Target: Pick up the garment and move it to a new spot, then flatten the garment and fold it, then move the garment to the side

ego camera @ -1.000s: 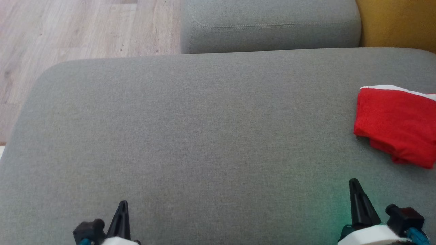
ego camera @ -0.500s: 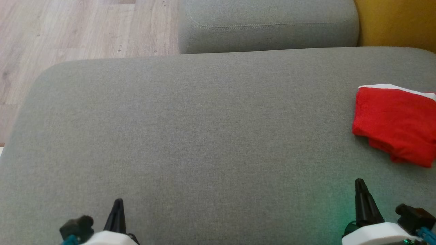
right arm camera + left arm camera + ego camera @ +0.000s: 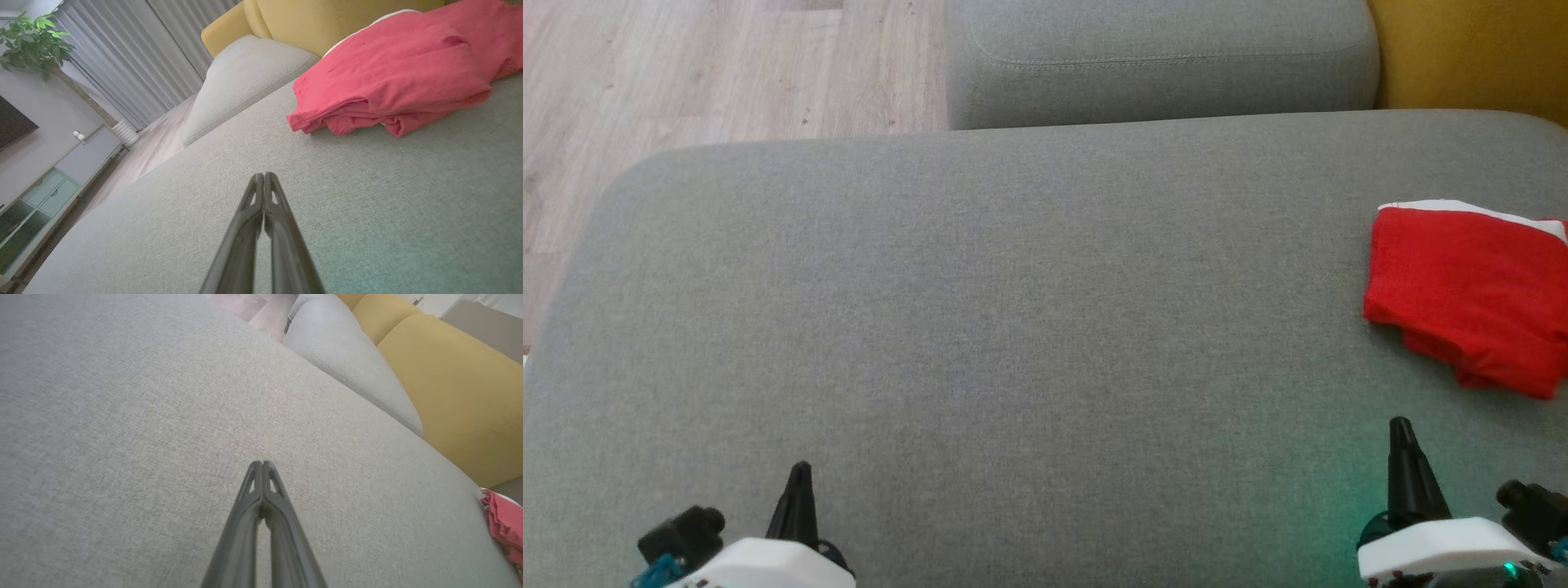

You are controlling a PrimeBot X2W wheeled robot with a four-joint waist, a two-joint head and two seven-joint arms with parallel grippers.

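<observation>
Two tools sit at the bottom of your head view: the left tool (image 3: 801,469) at 7 o'clock and the right tool (image 3: 1401,425) at 5 o'clock. Each has its dark fingers pressed together with nothing between them. The garment (image 3: 1462,294), red with a white strip along its far edge, lies folded at 3 o'clock on the wide grey seat cushion (image 3: 1013,327), and the frame's right edge cuts it off. It is near the right tool, not touching it, and well apart from the left tool. A faint green glow tints the fabric beside the right tool. A smaller grey cushion (image 3: 1160,65) sits at 12 o'clock, a yellow cushion (image 3: 1470,57) at 1 o'clock and wooden floor (image 3: 686,73) at 11 o'clock.

In your left wrist view, the left tool's fingers meet at the tips over bare grey fabric. You cannot tell whether they touch it. A rumpled edge of the garment shows at 4 o'clock, far from the tips. The yellow cushion runs across 1 to 2 o'clock.

In your right wrist view, the right tool's fingers are likewise closed tip to tip and grip nothing. The garment lies at 1 o'clock, its stacked layers facing you, with clear grey fabric between it and the tips. Behind it stands the yellow cushion. You see a plant (image 3: 28,41) at 10 o'clock, curtains (image 3: 135,53) at 11 o'clock and a low cabinet (image 3: 49,188) at 8 o'clock.
</observation>
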